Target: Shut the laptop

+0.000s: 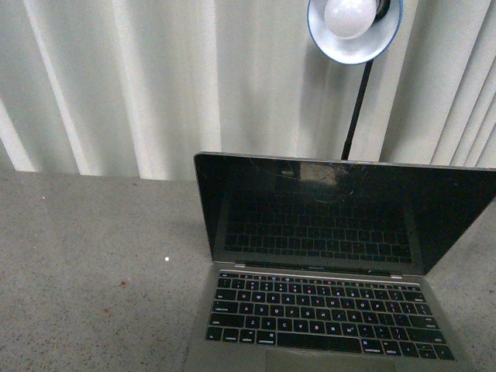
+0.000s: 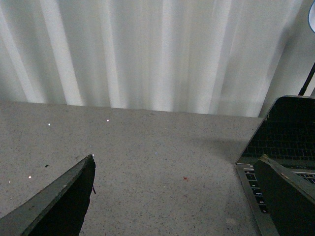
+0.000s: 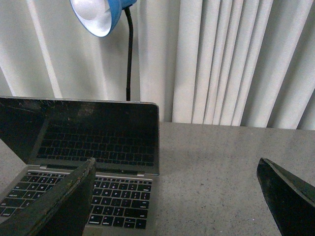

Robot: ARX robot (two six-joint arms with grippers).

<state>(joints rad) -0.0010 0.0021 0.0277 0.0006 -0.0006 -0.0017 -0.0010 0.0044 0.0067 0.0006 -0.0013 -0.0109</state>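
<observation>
The laptop (image 1: 318, 256) is sitting open on the speckled grey surface (image 1: 93, 263), toward the right of the front view. Its cracked dark screen (image 1: 341, 201) is standing nearly upright and mirroring the black keyboard (image 1: 325, 314) below it. A blue-shaded desk lamp (image 1: 354, 27) is hanging over it from behind, in front of a white ribbed backdrop (image 1: 155, 85). The left gripper (image 2: 177, 160) is hovering over the surface by the laptop's left edge, its jaws spread wide and grasping nothing. The right gripper (image 3: 176, 162) is hovering near the laptop's right edge, its jaws likewise released and empty.
</observation>
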